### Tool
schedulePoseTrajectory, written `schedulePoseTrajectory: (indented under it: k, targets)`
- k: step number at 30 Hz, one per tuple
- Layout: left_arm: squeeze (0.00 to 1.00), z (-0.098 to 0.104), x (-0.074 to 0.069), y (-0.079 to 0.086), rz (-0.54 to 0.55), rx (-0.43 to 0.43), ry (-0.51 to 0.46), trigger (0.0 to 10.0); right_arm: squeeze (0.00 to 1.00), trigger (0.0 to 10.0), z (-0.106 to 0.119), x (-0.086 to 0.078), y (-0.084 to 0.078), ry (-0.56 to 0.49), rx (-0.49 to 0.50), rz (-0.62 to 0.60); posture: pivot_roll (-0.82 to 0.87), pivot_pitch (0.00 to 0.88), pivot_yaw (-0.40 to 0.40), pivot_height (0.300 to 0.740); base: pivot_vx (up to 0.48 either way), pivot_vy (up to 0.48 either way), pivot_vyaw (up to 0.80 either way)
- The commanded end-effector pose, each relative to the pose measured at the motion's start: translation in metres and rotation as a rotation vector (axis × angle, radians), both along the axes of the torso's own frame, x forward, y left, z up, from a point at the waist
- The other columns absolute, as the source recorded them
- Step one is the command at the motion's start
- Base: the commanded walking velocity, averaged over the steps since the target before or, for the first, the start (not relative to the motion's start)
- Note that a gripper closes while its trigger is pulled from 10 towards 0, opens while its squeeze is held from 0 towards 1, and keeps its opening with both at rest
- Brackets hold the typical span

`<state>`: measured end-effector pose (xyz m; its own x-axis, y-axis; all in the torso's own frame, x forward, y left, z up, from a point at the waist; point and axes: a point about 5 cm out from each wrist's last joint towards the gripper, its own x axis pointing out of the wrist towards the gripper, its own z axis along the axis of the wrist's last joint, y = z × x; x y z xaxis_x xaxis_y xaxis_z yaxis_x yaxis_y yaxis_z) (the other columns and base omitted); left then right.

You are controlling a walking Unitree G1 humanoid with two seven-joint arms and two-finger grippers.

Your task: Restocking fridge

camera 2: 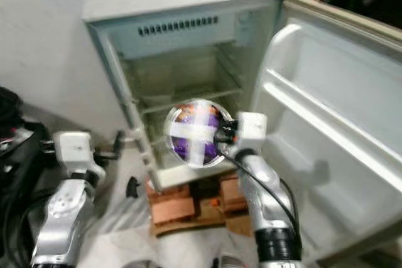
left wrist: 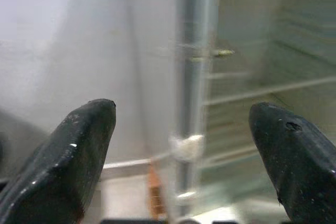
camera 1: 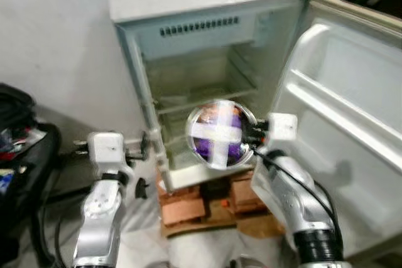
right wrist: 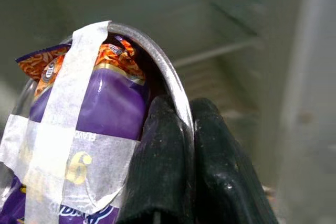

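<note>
Right pincer, fingers clamped on rim of round metal bowl holding purple snack packet under crossed white tape, raised before lower fridge opening. Left pincer, fingers spread wide, empty, just beside left edge of cabinet. Beneath: red bricks supporting small white fridge, door swung open rightward, wire shelves inside.
</note>
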<state>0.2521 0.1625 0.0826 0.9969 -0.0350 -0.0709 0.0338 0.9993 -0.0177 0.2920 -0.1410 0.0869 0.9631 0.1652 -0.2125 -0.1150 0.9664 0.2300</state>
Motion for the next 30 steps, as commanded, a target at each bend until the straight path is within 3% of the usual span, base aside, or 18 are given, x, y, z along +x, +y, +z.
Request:
schedulePoseTrajectory:
  k: [1, 8, 25, 30]
  targets:
    - [0.0, 0.003, -0.0007, 0.0088, 0.012, 0.025, -0.011, 10.0, 0.0, 10.0, 0.0112, 0.004, 0.0074, -0.053, 0.019, 0.009, 0.1, 0.006, -0.008, 0.74, 0.0, 0.0, 0.0]
    - [0.0, 0.0053, -0.0001, 0.0056, -0.014, 0.032, -0.027, 10.0, 0.0, 10.0, 0.0137, 0.0033, 0.0096, -0.078, 0.004, 0.031, 0.09, 0.007, -0.008, 0.74, 0.0, 0.0, 0.07]
    - [0.0, 0.004, -0.0007, 0.0033, -0.027, 0.04, -0.021, 10.0, 0.0, 10.0, 0.0126, 0.0049, 0.0043, -0.071, -0.006, -0.01, 0.09, 0.011, -0.008, 0.74, 0.34, 0.0, 0.07]
    - [0.0, 0.004, -0.0011, 0.0031, -0.026, 0.05, -0.019, 10.0, 0.0, 10.0, 0.0125, 0.0056, 0.0023, -0.058, 0.072, -0.053, 0.09, 0.013, -0.008, 0.74, 0.346, -0.132, 0.0]
